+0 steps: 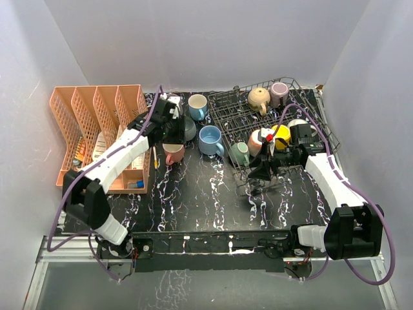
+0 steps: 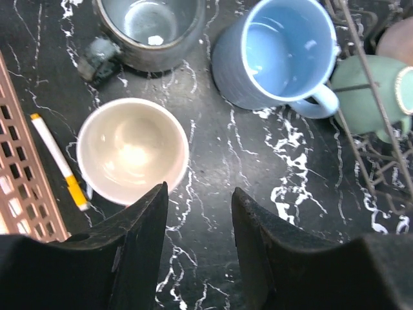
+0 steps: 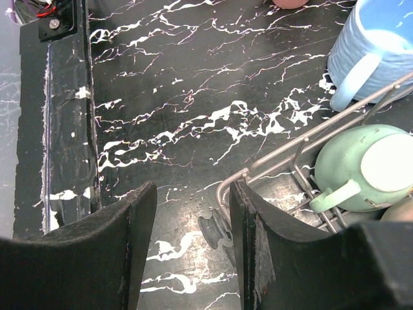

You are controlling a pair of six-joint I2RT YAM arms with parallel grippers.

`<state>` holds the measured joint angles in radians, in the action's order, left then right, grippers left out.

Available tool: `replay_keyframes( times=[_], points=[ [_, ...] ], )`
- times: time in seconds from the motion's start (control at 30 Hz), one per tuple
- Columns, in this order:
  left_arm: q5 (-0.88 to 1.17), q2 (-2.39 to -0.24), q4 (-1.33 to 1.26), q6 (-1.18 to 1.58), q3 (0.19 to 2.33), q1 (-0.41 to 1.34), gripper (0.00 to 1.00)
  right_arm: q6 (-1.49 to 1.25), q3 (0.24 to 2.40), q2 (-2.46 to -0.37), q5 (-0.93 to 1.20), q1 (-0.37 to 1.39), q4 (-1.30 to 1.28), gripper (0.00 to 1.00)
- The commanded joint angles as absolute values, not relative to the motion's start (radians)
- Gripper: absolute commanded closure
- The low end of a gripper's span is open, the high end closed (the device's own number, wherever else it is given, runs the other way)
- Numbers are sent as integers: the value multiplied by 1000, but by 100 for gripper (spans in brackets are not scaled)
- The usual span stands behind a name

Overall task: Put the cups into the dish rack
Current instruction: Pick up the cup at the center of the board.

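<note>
Two black fingers of the left gripper (image 2: pixel 199 194) stand apart with nothing between them, only the black table (image 2: pixel 232 148) with its white streaks. A pink cup (image 2: pixel 132 152), cream inside, stands upright just beside one finger (image 2: pixel 139 239); I cannot tell if they touch. Near that cup lies a white pen (image 2: pixel 59 160) with a yellow end, next to the orange organiser (image 2: pixel 19 194) on the left. Further off stand a grey cup (image 2: pixel 148 29) and a big blue cup (image 2: pixel 277 55), both upright on the table. The blue cup's handle points at the dish rack (image 2: pixel 387 161) on the right, where a green cup (image 2: pixel 368 90) sits inside.

The right gripper (image 3: pixel 193 190) is spread too and holds nothing. It hangs over the table at the near left corner of the rack, with the corner wire just beside one finger.

From above, a small light blue cup (image 1: pixel 197 105) stands on the table by the rack's far left corner. Inside the rack, a tan cup (image 1: pixel 259 98) and a mauve cup (image 1: pixel 279 92) sit at the far end, and a yellow cup (image 1: pixel 282 135) sits near the middle.
</note>
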<state>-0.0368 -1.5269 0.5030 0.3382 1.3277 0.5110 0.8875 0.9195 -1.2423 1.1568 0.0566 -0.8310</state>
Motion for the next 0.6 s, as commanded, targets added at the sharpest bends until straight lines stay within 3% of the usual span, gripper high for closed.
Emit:
replay_keyframes(
  times=[0.0, 0.2, 0.57],
  points=[
    [10, -1615, 607, 252, 1455, 473, 57, 891, 916, -1214, 1184, 53, -790, 49],
    [70, -1729, 639, 238, 1529, 447, 55, 891, 911, -1200, 1178, 53, -784, 49],
    [-14, -1876, 662, 349, 1569, 446, 54, 891, 907, -1202, 1174, 53, -782, 49]
  ],
)
